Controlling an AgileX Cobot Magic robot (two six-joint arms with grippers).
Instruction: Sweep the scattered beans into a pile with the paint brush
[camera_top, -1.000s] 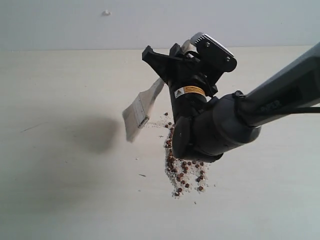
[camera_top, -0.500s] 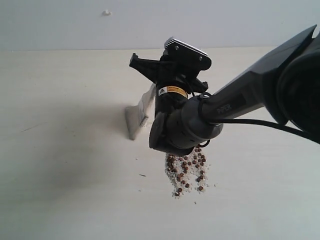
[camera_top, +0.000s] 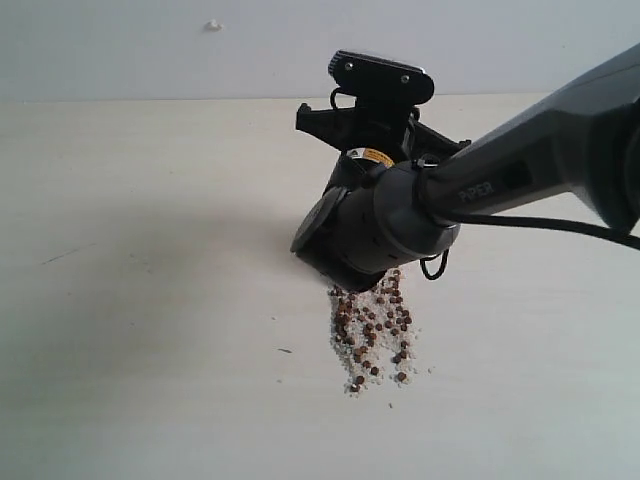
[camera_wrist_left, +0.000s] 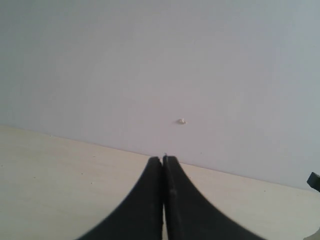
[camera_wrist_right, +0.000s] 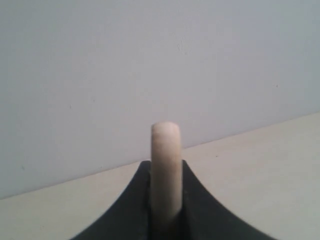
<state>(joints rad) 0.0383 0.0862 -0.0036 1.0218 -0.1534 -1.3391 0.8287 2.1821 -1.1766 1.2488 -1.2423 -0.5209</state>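
The beans (camera_top: 374, 334), tiny reddish-brown ones mixed with whitish grains, lie in a narrow patch on the pale table (camera_top: 150, 300). My right arm's wrist (camera_top: 372, 228) hangs right over the patch's far end and hides it. In the exterior view the right gripper (camera_top: 318, 120) points toward the wall, and the arm hides the paint brush. The right wrist view shows the right gripper (camera_wrist_right: 166, 169) shut on the paint brush's pale wooden handle (camera_wrist_right: 166, 142), whose rounded end sticks out past the jaws. My left gripper (camera_wrist_left: 163, 160) is shut and empty, above bare table.
A plain wall (camera_top: 120, 50) rises at the table's far edge, with a small white mark (camera_top: 212, 25) on it. A black cable (camera_top: 540, 225) runs along the right arm. A few tiny specks (camera_top: 285, 350) lie left of the beans.
The right wrist has swung over the far end of the beans. The brush head, seen left of the arm before, is now hidden behind it.
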